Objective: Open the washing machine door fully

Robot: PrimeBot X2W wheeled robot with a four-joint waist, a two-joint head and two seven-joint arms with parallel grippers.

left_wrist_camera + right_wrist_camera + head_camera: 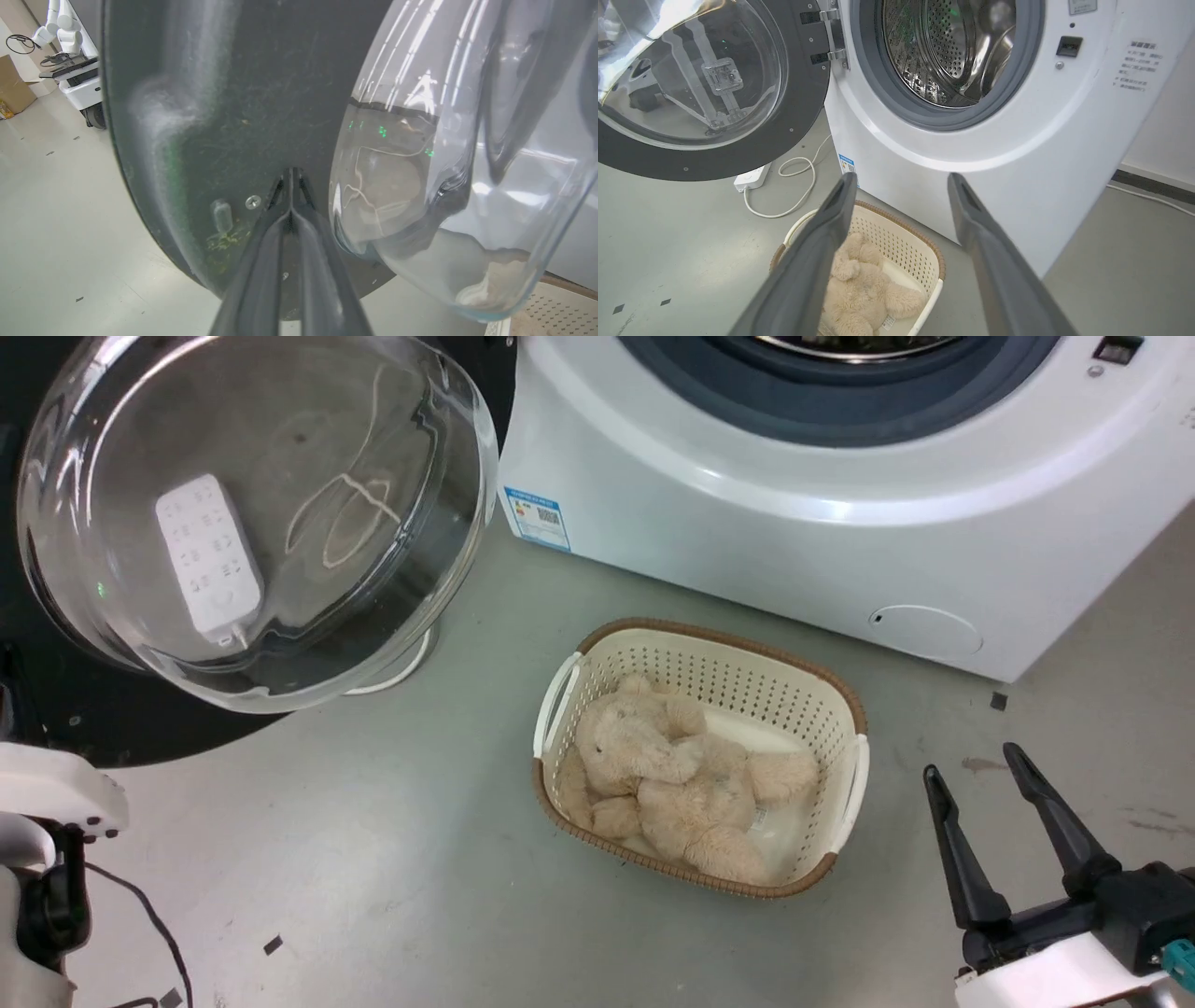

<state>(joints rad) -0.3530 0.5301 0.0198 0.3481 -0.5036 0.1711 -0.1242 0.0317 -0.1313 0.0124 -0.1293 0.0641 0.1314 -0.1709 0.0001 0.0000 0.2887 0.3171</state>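
Progress looks close to the end: the large round glossy black washing machine door (pixel 252 523), with its bulging clear glass bowl (pixel 444 163), stands swung out wide to the left of the white front-loading machine (pixel 747 523), hanging on its hinge (pixel 831 37) and well clear of the grey-ringed steel drum opening (pixel 952 46). The left tool (pixel 290 175) has its two dark fingers pressed together with nothing between them. Their tips sit on or very near the door's inner black face, just beside a small screw (pixel 252 201), so the step in hand reads as a push on the door. The next move probably calls for a steady outward press along the door's arc until the hinge stops, with the tips kept off the glass. The right tool (pixel 971 759) hangs spread open and empty, low at the right, apart from the machine. On the smooth grey floor (pixel 373 859) a cream perforated plastic basket (pixel 719 635) holding a beige plush toy (pixel 672 775) sits near the machine's front, out of the door's path. A white power strip (pixel 752 176) with a looped white cable (pixel 803 186) lies under the door. Across the room stand another white robot (pixel 70 37) and a brown cardboard box (pixel 14 84).
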